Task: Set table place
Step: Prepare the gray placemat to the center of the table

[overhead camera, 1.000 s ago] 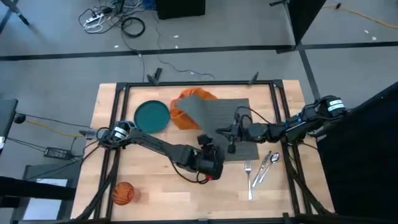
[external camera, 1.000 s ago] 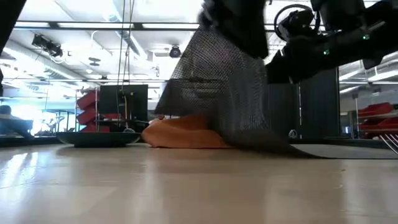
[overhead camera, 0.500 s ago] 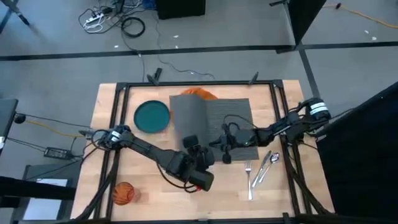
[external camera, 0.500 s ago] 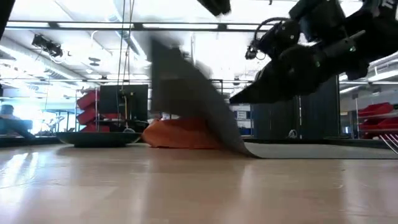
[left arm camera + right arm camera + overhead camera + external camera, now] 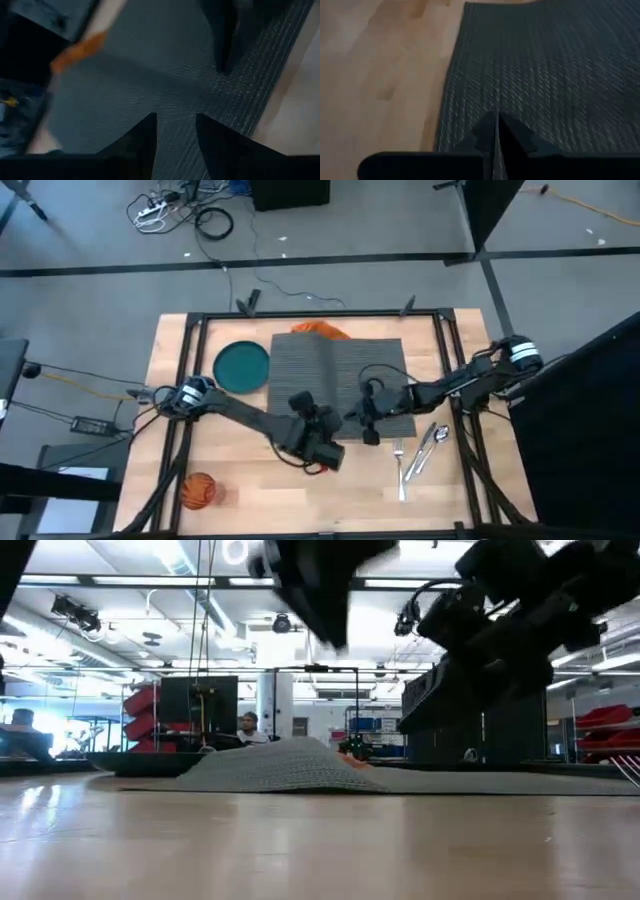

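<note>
Dark grey ribbed placemat (image 5: pixel 338 368), teal plate (image 5: pixel 242 367), orange napkin (image 5: pixel 318 331)

Orange napkin (image 5: pixel 318 331) mostly hidden under placemat (image 5: pixel 340 365), only a far bit peeking out. Left gripper (image 5: pixel 310 580) blurred in low view, cut off at top. Fork, knife & spoon (image 5: pixel 420 450) too small to tell apart.

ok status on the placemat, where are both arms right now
Left gripper jaws open above the near edge of the placemat. Right gripper jaws shut at its near right corner. Placemat spread, humped over orange napkin beneath.
</note>
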### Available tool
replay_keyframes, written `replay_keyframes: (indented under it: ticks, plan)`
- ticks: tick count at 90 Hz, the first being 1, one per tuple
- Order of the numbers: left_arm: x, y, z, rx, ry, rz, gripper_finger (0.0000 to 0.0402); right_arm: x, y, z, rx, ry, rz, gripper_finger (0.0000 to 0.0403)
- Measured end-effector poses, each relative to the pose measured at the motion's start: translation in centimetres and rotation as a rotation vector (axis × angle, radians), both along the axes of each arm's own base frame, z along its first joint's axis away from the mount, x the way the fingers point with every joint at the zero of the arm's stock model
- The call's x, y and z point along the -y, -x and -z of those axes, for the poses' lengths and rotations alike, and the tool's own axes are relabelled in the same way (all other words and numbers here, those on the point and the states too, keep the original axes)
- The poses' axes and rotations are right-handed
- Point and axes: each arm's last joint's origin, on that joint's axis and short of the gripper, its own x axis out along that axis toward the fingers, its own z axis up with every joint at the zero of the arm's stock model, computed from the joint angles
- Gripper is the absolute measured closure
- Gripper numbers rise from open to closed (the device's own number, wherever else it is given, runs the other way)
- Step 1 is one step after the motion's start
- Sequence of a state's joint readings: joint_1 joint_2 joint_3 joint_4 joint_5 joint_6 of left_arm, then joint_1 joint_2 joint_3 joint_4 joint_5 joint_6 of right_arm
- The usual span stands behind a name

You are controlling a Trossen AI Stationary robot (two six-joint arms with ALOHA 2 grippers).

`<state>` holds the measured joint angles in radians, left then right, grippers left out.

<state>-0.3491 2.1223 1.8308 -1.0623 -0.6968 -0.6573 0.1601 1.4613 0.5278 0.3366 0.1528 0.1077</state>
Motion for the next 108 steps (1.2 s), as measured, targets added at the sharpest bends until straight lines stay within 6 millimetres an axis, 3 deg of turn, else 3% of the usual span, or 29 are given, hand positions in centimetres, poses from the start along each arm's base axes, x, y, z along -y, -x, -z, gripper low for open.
replay_keyframes:
  ticks: [18,36,76,94,108]
  plan:
    - [-1.8,-0.4,5.7,0.024,0.137,0.007,0.0282,1.7,3.2,-0.7,-0.214,-0.054,0.124,0.0403]
    - [-1.0,0.9,8.6,-0.025,0.275,0.061,0.0282,1.2,4.8,-0.4,-0.324,-0.071,0.122,0.0403]
    - [3.2,3.0,8.7,-0.075,0.389,0.053,0.0282,-0.7,5.8,-2.0,-0.273,-0.155,0.058,0.0403]
    - [5.5,2.4,6.0,-0.068,0.435,0.119,0.0282,-0.6,5.3,-1.7,-0.256,-0.094,0.070,0.0403]
    - [5.5,2.4,3.6,-0.076,0.316,0.095,0.0282,0.2,4.2,-2.3,-0.131,-0.048,0.122,0.0403]
